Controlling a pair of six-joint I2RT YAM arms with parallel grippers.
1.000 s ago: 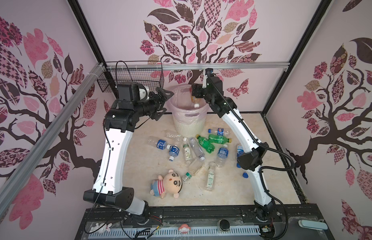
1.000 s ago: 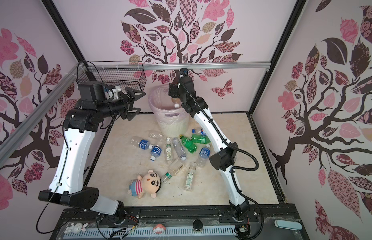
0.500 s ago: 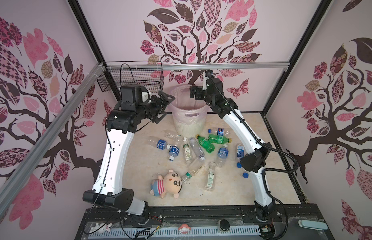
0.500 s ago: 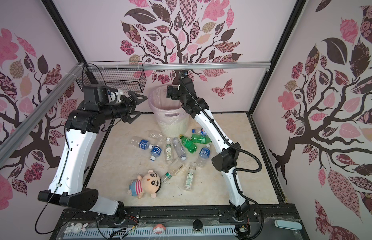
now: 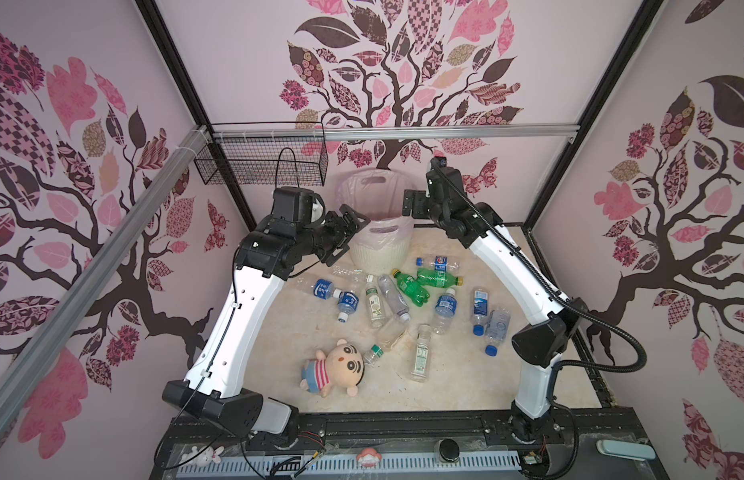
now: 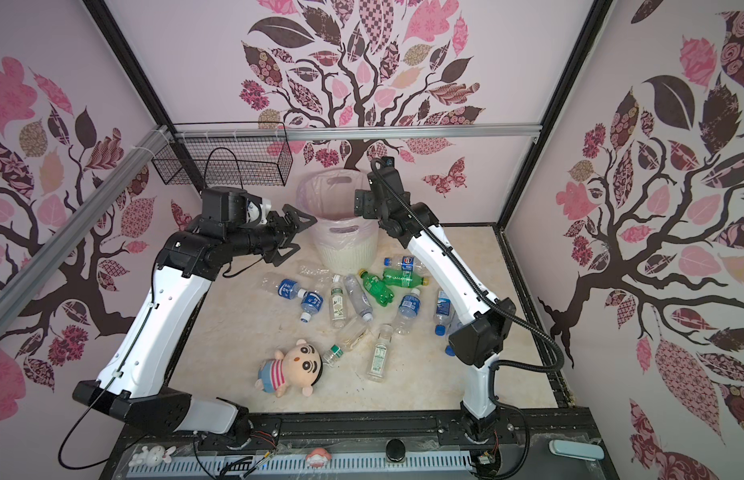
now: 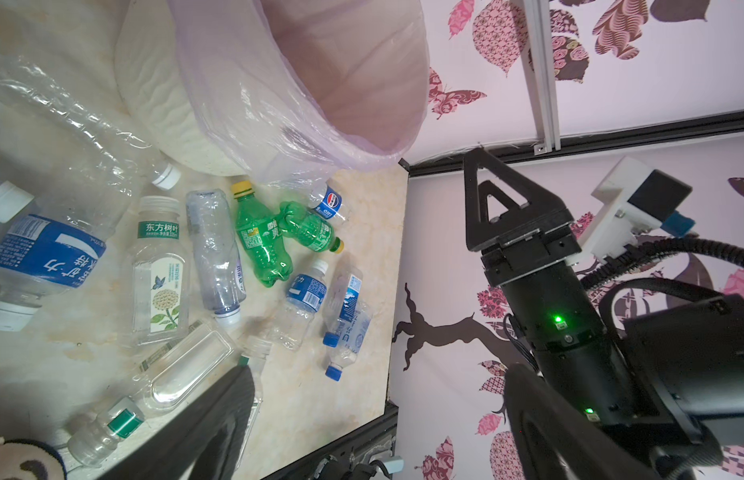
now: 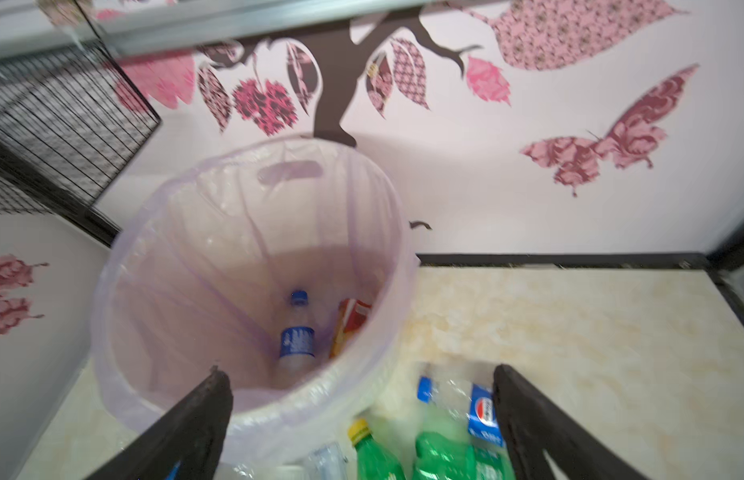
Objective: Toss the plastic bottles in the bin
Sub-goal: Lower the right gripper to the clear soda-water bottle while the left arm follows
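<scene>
**Top views.** The left gripper hangs raised just beside the bin, on its left. Its fingers are spread with nothing between them. The right gripper sits high at the bin's right rim; its jaws cannot be read from here. The bin stands against the back wall, between the two arms, so either can reach it. The bottles lie scattered on the floor in front of the bin, near a doll.

**Left wrist.** The left gripper's own fingers are wide apart and empty. The camera looks over the bottle cluster, a position that probably suits choosing a pick.

**Right wrist.** The picture is blurred. The fingers stand spread and empty, at the bin's near rim. A blue-label bottle and a red-orange item lie at the bottom of the bin. Height above the rim likely serves a clean drop. Most of the bottles remain on the floor.
</scene>
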